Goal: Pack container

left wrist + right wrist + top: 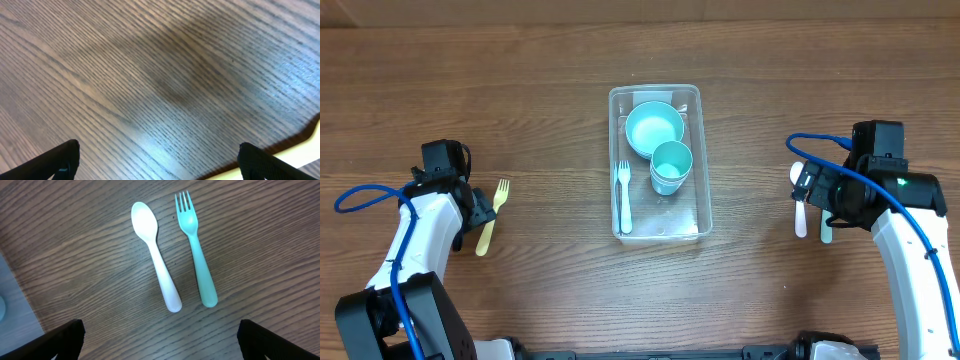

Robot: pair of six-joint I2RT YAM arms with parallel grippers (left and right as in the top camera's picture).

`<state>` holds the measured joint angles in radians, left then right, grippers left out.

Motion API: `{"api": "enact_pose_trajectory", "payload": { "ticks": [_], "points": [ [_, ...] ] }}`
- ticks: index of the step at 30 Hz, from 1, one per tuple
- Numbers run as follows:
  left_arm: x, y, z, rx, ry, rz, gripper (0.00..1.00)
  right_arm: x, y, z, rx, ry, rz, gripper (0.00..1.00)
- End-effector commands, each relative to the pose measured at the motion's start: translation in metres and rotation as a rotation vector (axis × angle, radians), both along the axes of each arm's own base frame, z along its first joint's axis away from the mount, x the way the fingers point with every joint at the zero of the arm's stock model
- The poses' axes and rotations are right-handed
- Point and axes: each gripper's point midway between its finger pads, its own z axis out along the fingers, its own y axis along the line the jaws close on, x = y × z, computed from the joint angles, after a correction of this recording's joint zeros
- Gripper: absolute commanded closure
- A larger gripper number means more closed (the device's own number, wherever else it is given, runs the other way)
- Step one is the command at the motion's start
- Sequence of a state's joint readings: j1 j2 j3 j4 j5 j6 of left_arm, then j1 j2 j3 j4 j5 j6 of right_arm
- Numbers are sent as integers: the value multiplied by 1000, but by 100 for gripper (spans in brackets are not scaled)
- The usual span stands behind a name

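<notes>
Packing looks partway: the container already holds a bowl, cup and fork, and right of it the right hand, spread wide and empty, hangs over a spoon and second fork, so it must next lower onto one; the left hand is likewise wide and empty.

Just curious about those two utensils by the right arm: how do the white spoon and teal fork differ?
The spoon is white; the fork is teal. The spoon ends in a smooth oval bowl; the fork ends in tines. Both lie flat on the table, side by side, not touching, heads pointing the same way.
</notes>
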<state>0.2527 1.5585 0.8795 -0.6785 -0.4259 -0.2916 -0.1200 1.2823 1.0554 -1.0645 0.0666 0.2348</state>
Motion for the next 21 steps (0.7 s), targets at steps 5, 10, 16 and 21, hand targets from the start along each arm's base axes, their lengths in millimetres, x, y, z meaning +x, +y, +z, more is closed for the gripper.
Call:
{"api": "enact_pose_trajectory", "payload": {
  "ticks": [5,10,16,21],
  "points": [
    [-28,9,-27,3,85,35,0,1,-2,2,-3,-10,-6,0],
    [-37,-5,-47,-91,134,45,0,1,-2,2,-3,-10,-6,0],
    [-52,-31,-49,-146,210,39,0,1,-2,2,-3,-10,-6,0],
    [-46,-55,-51,-192,202,0,0,1,-2,2,-3,-10,-6,0]
  ]
}}
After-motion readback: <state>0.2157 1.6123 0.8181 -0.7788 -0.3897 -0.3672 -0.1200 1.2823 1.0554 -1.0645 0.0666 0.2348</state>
